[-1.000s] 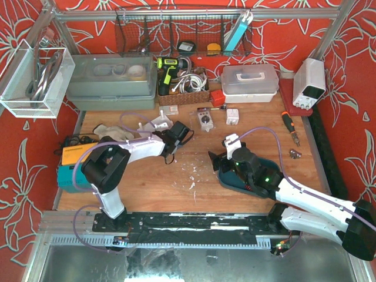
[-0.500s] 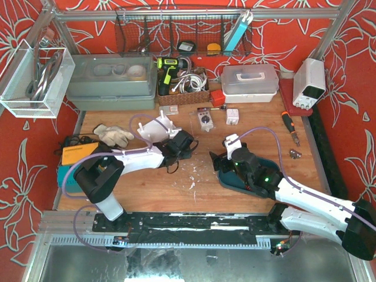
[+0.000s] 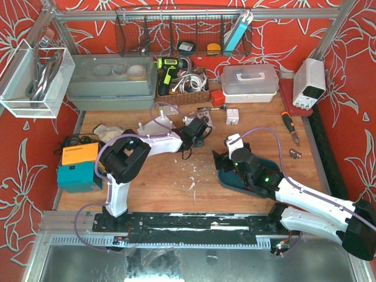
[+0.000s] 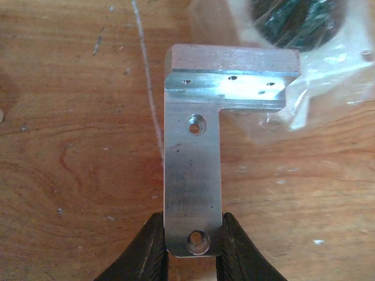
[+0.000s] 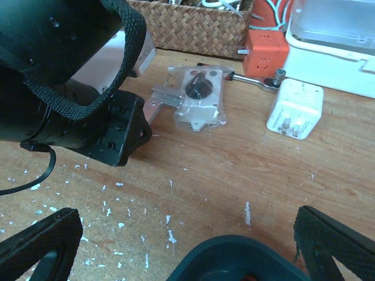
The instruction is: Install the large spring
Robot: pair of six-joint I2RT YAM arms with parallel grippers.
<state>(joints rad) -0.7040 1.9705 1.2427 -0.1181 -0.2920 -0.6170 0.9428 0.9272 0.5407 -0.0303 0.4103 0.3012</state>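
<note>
No spring shows in any view. My left gripper (image 4: 192, 246) is shut on the lower end of a flat aluminium L-shaped bracket (image 4: 202, 158) with several holes, just above the wooden table. The bracket's far end reaches a clear plastic bag with a black part (image 4: 293, 23) in it. From above, the left gripper (image 3: 200, 130) is at the back middle, next to that bag (image 3: 204, 117). My right gripper (image 3: 226, 158) is open and empty over the back left rim of a dark teal tray (image 3: 235, 179). The right wrist view shows the bracket (image 5: 161, 99) and the bag (image 5: 199, 96).
At the back stand a wicker basket (image 3: 182, 88), a white plastic box (image 3: 249, 79), a grey bin (image 3: 111, 82) and a power supply (image 3: 309, 82). A white adapter (image 3: 232, 116) and a screwdriver (image 3: 289, 124) lie right of the bag. An orange and teal box (image 3: 79, 164) sits left.
My left arm has swung right and toward the back, from the left middle of the table to beside the plastic bag. The right arm has hardly moved.
</note>
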